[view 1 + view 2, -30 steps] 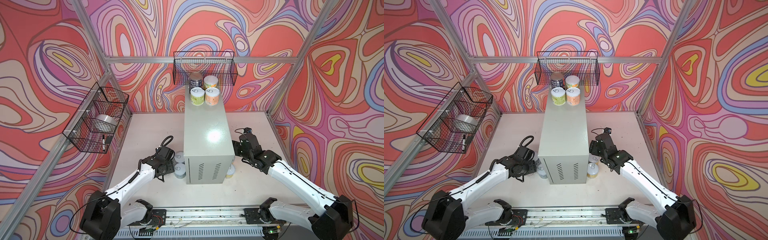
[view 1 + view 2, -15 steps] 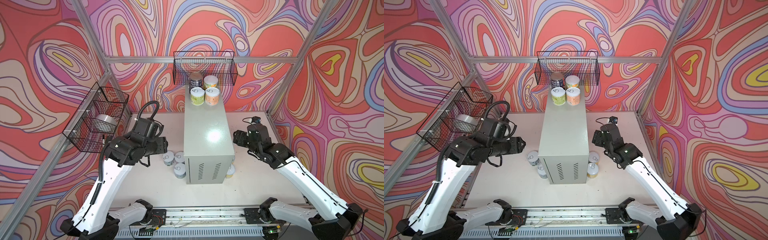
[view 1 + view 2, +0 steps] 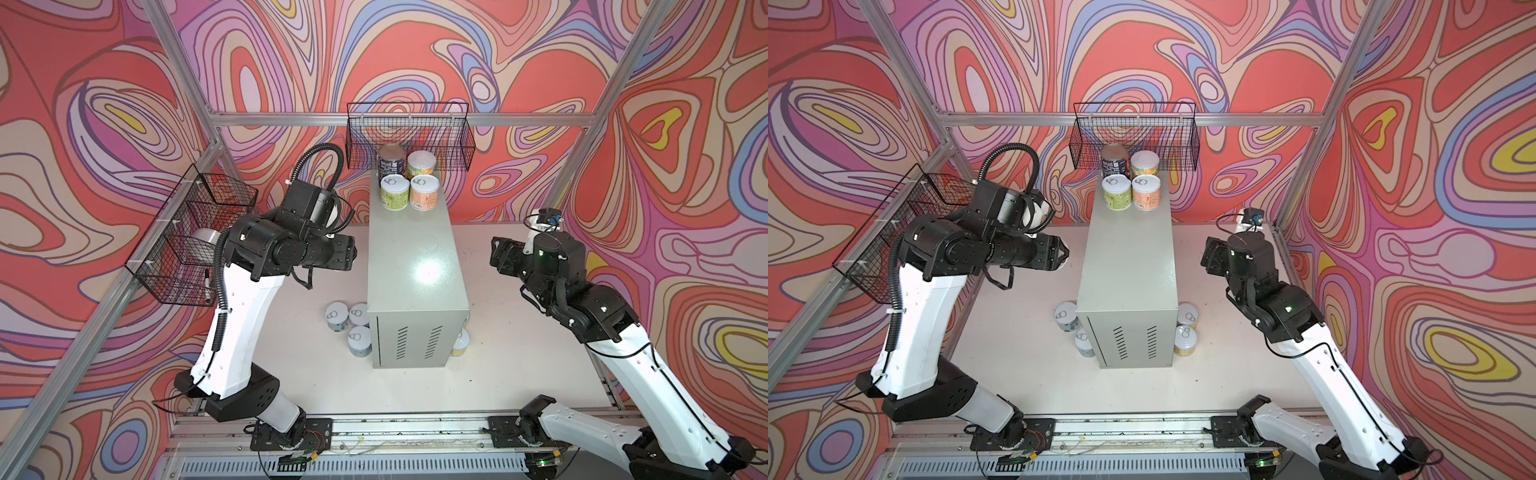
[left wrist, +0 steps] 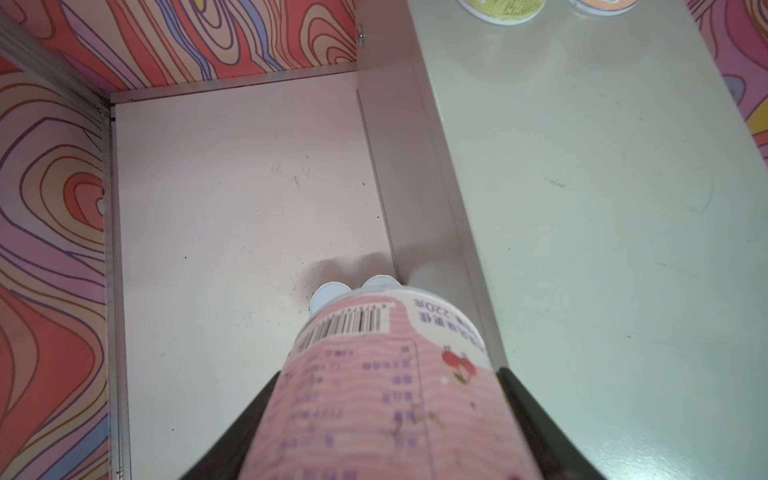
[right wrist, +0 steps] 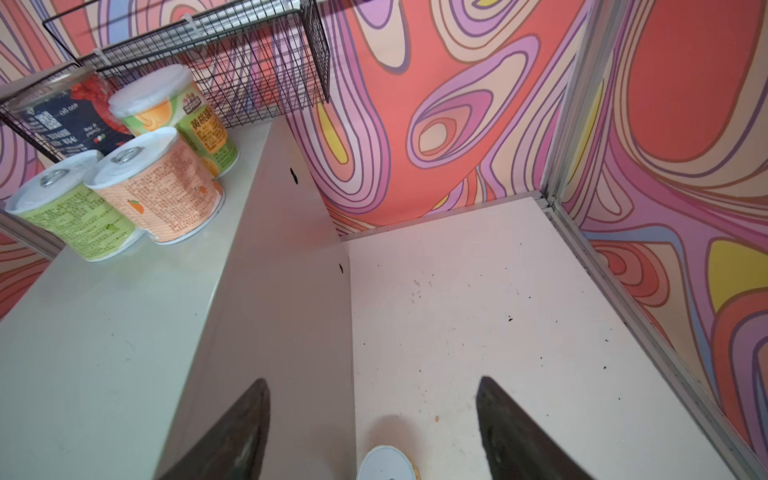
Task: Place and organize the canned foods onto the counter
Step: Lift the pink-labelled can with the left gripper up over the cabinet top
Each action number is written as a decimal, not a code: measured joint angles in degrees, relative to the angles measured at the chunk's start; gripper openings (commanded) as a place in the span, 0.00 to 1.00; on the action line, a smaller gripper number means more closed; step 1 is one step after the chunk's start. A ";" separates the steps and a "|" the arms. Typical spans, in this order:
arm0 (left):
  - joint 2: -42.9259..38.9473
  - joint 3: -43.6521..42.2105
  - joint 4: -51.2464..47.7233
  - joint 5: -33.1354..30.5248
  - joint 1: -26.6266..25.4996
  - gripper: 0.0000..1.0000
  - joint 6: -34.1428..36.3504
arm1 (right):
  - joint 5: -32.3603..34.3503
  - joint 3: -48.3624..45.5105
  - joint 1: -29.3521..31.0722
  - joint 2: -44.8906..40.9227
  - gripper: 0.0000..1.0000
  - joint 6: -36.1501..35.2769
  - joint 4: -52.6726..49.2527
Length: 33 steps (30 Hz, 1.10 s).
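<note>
Left wrist | pink can (image 4: 374, 415) clamped in left tool (image 4: 386, 380) — beside counter (image 4: 602, 216)

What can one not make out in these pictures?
- Pink can: in both top views the left pincer mostly hides it; in the left wrist view its lid is unseen.
- Cans right of the counter: half hidden behind it in a top view.
- Three cans left of it: labels too small.
</note>
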 measured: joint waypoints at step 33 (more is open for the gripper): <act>16.13 16.70 3.43 0.87 -9.64 0.00 1.55 | -2.80 2.73 0.00 -2.32 0.77 -4.24 5.35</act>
